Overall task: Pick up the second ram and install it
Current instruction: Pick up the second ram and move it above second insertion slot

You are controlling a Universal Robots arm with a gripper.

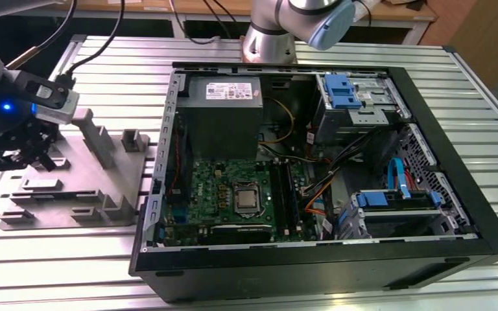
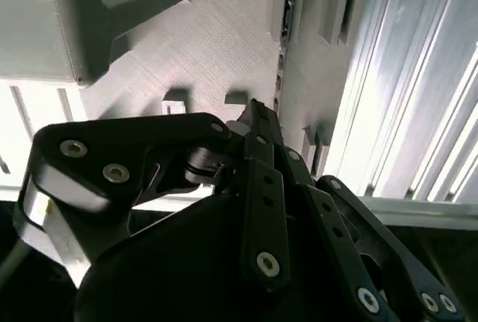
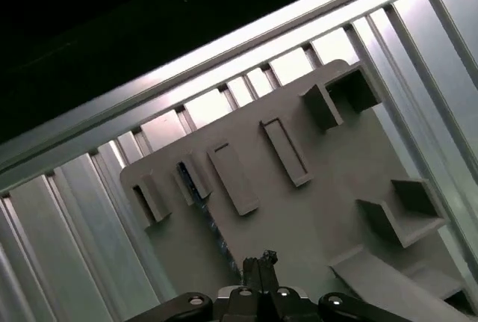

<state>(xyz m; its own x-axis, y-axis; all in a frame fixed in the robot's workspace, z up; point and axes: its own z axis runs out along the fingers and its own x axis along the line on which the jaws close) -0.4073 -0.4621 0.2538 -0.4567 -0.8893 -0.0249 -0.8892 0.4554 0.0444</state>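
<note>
The second ram (image 3: 200, 191) (image 2: 281, 53) is a thin dark stick standing on edge in a slot of the grey plastic tray (image 1: 89, 184) (image 3: 328, 187) (image 2: 216, 45). In both wrist views my gripper (image 3: 263, 261) (image 2: 255, 107) has its black fingers drawn together, with nothing seen between them. It hangs just above the tray, beside the ram's near end. I cannot tell whether it touches the ram. In the exterior view the gripper (image 1: 34, 159) is over the tray's far side, at that view's left.
An open black computer case (image 1: 456, 214) lies on the ribbed aluminium table (image 1: 59, 272), to the exterior view's right of the tray. Inside are the green motherboard (image 1: 205, 188), the CPU socket (image 1: 247, 199), black memory slots (image 1: 282, 194), cables and blue drive bays. Raised grey blocks (image 1: 102, 146) stand on the tray.
</note>
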